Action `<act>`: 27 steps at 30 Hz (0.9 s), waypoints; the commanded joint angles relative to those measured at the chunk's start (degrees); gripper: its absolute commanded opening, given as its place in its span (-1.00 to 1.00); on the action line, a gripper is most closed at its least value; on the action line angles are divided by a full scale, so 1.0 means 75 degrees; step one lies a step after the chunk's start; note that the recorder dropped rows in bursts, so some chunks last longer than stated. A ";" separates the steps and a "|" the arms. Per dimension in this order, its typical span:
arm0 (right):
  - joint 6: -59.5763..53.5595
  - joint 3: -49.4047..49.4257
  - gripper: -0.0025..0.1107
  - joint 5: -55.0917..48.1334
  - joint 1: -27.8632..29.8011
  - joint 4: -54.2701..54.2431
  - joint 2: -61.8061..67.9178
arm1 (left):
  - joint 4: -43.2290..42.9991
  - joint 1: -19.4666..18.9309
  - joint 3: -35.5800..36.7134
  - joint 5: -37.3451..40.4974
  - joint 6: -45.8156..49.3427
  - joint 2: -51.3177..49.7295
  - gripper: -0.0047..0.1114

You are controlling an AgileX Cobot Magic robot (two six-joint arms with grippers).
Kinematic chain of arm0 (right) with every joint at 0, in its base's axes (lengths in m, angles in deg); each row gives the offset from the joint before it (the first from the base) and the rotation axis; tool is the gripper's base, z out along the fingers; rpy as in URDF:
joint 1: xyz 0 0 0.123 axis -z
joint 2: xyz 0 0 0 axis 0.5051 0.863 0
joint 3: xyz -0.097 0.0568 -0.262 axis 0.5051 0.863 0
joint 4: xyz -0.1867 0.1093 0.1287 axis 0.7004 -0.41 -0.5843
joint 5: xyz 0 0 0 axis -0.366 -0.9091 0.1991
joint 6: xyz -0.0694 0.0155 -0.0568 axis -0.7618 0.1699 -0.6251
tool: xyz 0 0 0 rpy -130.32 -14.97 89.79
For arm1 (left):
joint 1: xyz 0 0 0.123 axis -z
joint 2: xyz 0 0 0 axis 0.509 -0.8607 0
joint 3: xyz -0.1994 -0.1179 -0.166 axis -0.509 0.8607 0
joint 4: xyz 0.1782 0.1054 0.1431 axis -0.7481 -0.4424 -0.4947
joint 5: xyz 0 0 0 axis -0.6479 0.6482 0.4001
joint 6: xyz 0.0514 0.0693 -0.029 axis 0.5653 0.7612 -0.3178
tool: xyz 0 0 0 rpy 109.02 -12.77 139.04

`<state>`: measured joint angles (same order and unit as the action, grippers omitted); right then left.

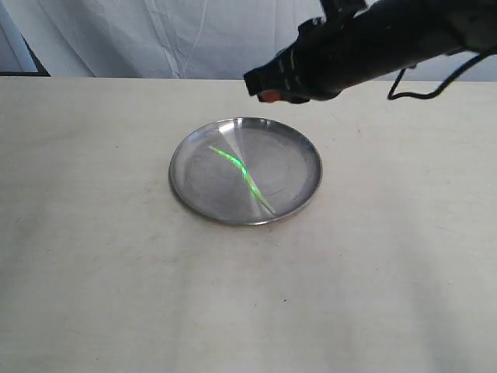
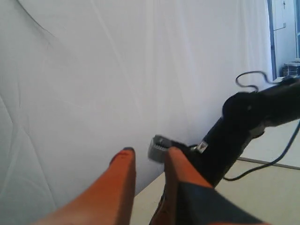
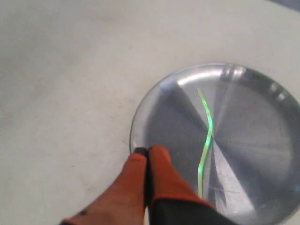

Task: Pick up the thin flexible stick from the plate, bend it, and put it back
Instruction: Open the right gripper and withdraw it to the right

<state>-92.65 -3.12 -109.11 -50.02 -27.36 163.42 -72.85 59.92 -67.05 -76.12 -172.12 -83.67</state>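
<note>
Right wrist view showed the right gripper [image 3: 146, 152] shut and empty above the plate [image 3: 255, 140] rim, the wavy stick [image 3: 209, 133] just beside it, lying lengthwise along its fingers.

Thin wavy glowing green plastic stick [image 1: 241, 176] lies inside round shallow silver metal plate [image 1: 299, 148], running from 10 toward 5 o'clock.
</note>
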 commanded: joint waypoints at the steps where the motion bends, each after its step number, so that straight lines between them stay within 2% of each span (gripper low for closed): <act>1: 0.0127 0.0580 -0.96 -0.0128 0.0028 0.0189 -0.1473 | 0.0041 0.0030 0.0019 0.0068 -0.0022 0.0029 -0.51; 6: 0.0781 0.1663 -0.96 -0.0505 0.0028 0.0158 -0.2867 | 0.0041 0.0030 0.0019 0.0068 -0.0022 0.0029 -0.51; 12: 0.0927 0.2067 -0.96 -0.2936 0.0028 0.0171 -0.3707 | 0.0041 0.0030 0.0019 0.0068 -0.0022 0.0029 -0.51; 17: 0.0911 0.2067 -0.96 -0.2875 0.0028 0.0228 -0.4016 | 0.0041 0.0030 0.0019 0.0068 -0.0022 0.0029 -0.51; 19: 0.0911 0.2067 -0.96 -0.2588 0.0028 0.0413 -0.4120 | 0.0041 0.0030 0.0019 0.0068 -0.0022 0.0029 -0.51; 23: 0.0835 0.2455 -0.96 -0.0543 0.0039 0.0551 -0.4717 | 0.0041 0.0030 0.0019 0.0068 -0.0022 0.0029 -0.51; 27: 0.0701 0.3866 -0.96 0.1681 0.0039 0.0536 -0.5922 | 0.0041 0.0030 0.0019 0.0052 -0.0022 0.0029 -0.51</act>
<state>-86.29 19.00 -107.27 -50.02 -23.67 125.06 -72.85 59.92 -67.05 -76.12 -172.12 -83.67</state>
